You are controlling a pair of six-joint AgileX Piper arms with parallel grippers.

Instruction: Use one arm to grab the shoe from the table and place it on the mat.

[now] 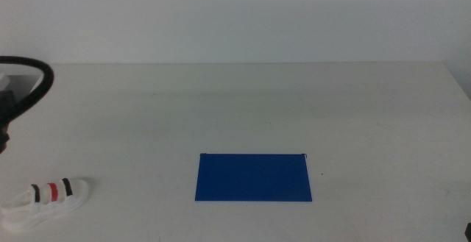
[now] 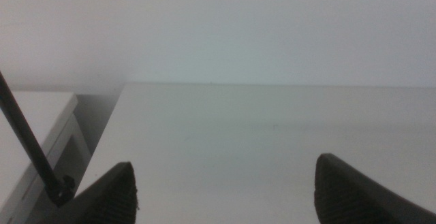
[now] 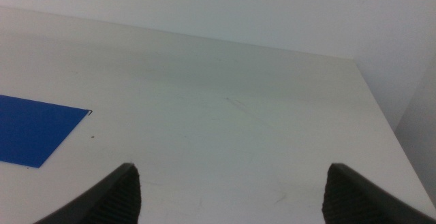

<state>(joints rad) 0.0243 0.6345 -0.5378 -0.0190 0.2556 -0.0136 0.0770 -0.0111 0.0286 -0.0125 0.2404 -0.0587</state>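
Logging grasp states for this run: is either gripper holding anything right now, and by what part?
Nothing is held. Left gripper and right gripper are both open and empty; the shoe lies untouched on the table.

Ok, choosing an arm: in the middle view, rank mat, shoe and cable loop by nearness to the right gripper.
From the right gripper, at the right edge:
1. Thin dark-blue rectangular mat, centre front.
2. Small white strapped sneaker, front left.
3. Black cable loop, far left, farther back.

The middle view looks down over the table; both wrist views skim low across it (right's shares the mat).
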